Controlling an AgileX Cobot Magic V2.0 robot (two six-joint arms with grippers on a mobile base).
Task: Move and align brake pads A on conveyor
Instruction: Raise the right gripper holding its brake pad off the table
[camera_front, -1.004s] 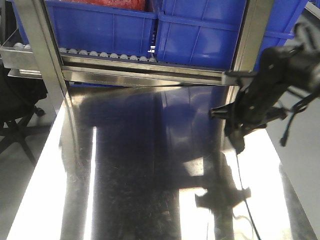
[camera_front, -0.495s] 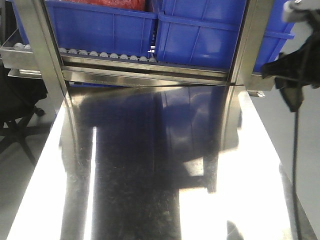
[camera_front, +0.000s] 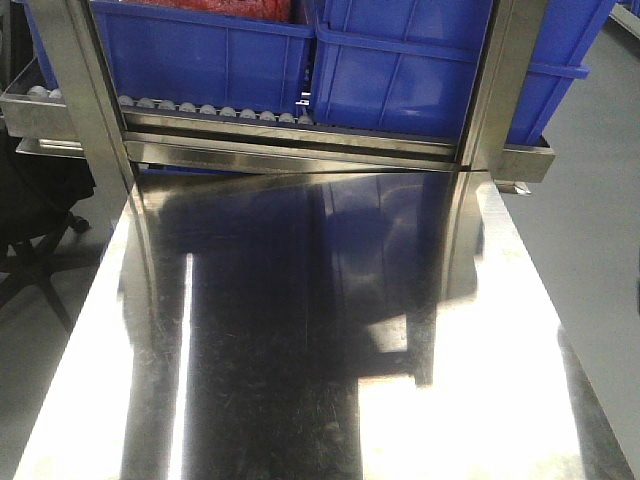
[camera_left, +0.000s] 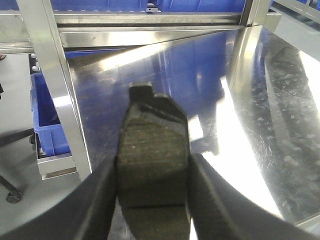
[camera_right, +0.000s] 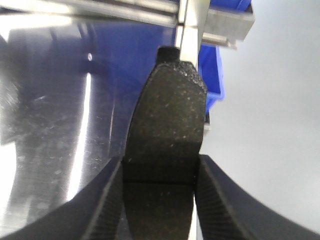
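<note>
The steel table takes up most of what is in front of me, shiny and glaring. The roller rack runs across the table's far edge, and the blue bins sit above that. A second ago the right arm hung dark over the table's right side in the front view. Half a second ago it was sliding out past the table's right edge, and now it is gone from that view altogether.

The wrist cameras show what it has taken with it. The right gripper has its fingers clamped on the sides of the right brake pad, held up over the table's right edge with grey floor beyond. The left gripper is likewise squeezed tight on the left brake pad, above the table's left part.

No conveyor shows in any view. I'd judge both pads are lifted and on their way from the table to the belt, with setting down and aligning not yet done.
</note>
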